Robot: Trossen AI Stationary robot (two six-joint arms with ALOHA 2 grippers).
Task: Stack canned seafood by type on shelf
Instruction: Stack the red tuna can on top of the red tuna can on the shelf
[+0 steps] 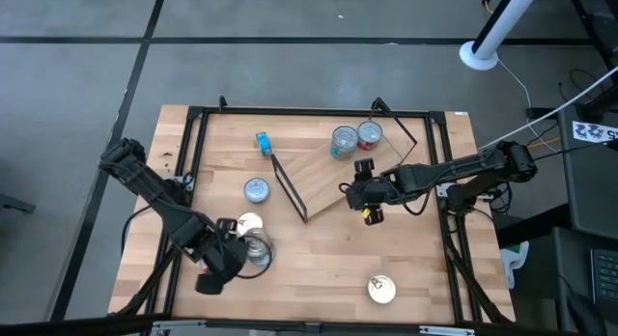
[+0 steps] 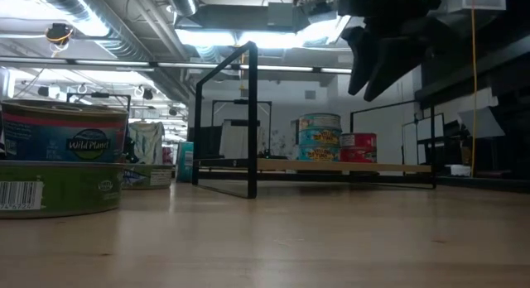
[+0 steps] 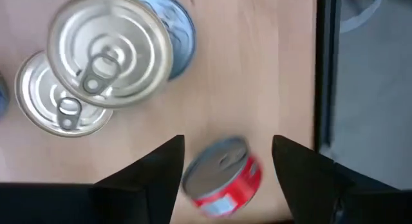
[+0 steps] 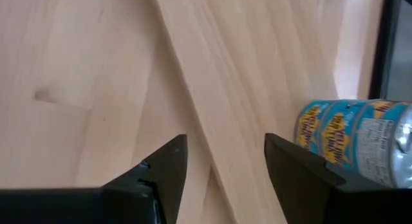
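My left gripper (image 1: 224,268) (image 3: 226,140) is open near the table's near-left part. A small red-sided tin (image 3: 222,179) lies tilted between its fingers, with a gap showing on each side. Beside it stand silver-lidded tins (image 1: 253,241) (image 3: 109,47), one of them on a blue tin; the low view shows a blue tin on a green one (image 2: 62,160). The shelf (image 1: 323,182) (image 2: 331,165) carries a stack of blue tins (image 1: 345,141) (image 4: 351,147) and a red tin (image 1: 369,133) (image 2: 358,147). My right gripper (image 1: 352,191) (image 4: 225,147) (image 2: 385,60) is open, raised over the shelf board's near edge.
A blue tin (image 1: 262,141) lies on its side near the table's far edge. Single tins stand left of the shelf (image 1: 256,189) and near the near edge (image 1: 381,290). Black frame bars (image 1: 188,162) (image 3: 324,69) run along the table's sides. Bare wood lies between shelf and near edge.
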